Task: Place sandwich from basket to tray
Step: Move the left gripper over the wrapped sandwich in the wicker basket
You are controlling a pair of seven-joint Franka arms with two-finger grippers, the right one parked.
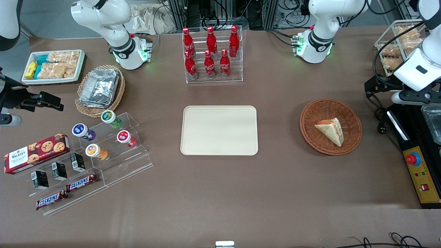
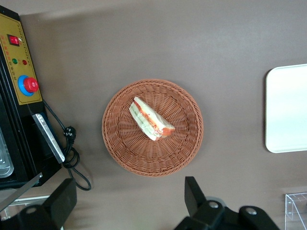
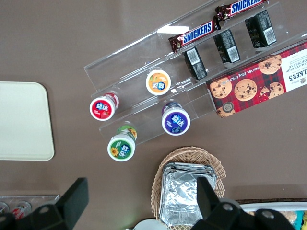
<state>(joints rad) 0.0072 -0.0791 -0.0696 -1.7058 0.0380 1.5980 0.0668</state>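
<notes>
Claw (image 2: 129, 203), fingers spread apart, hangs above the basket (image 1: 351, 137); it should descend squarely over the sandwich (image 1: 330, 131), gripping its flat sides.

A pale triangular sandwich (image 1: 330, 131), red-orange and green along one edge, is laid flat in the round reddish-brown wicker basket (image 1: 351, 119). The cream rectangular tray (image 1: 219, 130) is set apart on the desk, bare. The gripper (image 2: 129, 203) is held above the basket, jaws parted.

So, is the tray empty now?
Empty: the tray is bare; the sandwich lies in the basket; the open gripper is above it.
</notes>
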